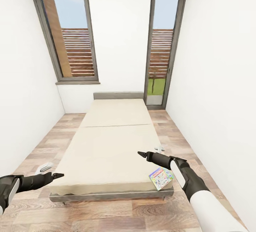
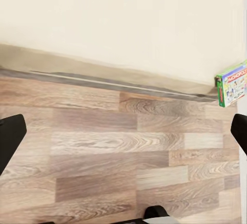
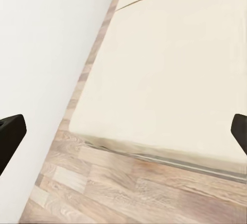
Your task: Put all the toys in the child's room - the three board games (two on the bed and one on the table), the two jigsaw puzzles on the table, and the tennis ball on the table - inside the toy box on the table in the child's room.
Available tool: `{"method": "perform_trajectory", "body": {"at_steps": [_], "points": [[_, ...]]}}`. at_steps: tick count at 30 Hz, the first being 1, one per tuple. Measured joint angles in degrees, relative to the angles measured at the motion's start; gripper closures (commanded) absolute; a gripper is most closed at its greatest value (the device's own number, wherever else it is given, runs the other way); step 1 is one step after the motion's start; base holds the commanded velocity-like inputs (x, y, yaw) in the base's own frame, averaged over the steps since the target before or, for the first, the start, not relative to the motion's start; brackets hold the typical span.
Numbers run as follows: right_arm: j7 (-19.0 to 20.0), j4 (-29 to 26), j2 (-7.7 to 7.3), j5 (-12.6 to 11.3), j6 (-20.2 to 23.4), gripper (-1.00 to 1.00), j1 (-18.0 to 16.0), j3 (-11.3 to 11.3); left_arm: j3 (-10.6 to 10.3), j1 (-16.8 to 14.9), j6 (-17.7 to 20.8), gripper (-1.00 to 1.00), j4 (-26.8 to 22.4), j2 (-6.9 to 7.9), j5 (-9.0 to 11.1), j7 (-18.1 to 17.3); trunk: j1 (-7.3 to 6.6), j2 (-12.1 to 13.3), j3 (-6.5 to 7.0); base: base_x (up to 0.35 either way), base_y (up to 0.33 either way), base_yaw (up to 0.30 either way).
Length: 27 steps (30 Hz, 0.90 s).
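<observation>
A board game [image 1: 161,178], a thin box with white-green cartoon print and red lettering, lies flat on the near right corner of the bed [image 1: 106,146]. It also shows as the board game [image 2: 231,83] at the mattress edge in the left wrist view. My right gripper [image 1: 141,153] hovers open above the mattress, just left of and beyond the box. My left gripper [image 1: 58,176] is open at the bed's near left corner, over the floor. Both wrist views show the fingers spread wide with nothing between them. The table and the toy box are out of view.
The cream bed sits between two white walls on a wood-plank floor [image 1: 106,210]. A small white part of my arms shows left of the bed, and another [image 1: 159,148] on its right. Two tall windows [image 1: 71,29] stand at the back wall.
</observation>
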Motion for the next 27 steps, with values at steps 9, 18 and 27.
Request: {"method": "perform_trajectory", "body": {"at_steps": [9,18,27], "points": [[-0.1,-0.2,-0.06,-0.1,-0.4,-1.00,0.0,0.0,0.0,0.0,0.0,-1.00,0.0,0.09,0.0,-0.2,0.01,0.0,0.00,0.024,-0.035,0.163],[-0.1,-0.2,-0.10,-0.2,-0.7,-1.00,0.0,-0.1,0.0,0.0,0.0,-1.00,0.0,0.09,0.0,-0.1,0.01,0.0,0.00,0.001,-0.001,0.008],[-0.2,0.1,-0.07,-0.4,-0.7,-1.00,0.0,-4.8,0.0,0.0,0.0,-1.00,0.0,0.11,0.0,-0.2,0.01,0.0,0.00,0.000,0.000,0.000]]}}
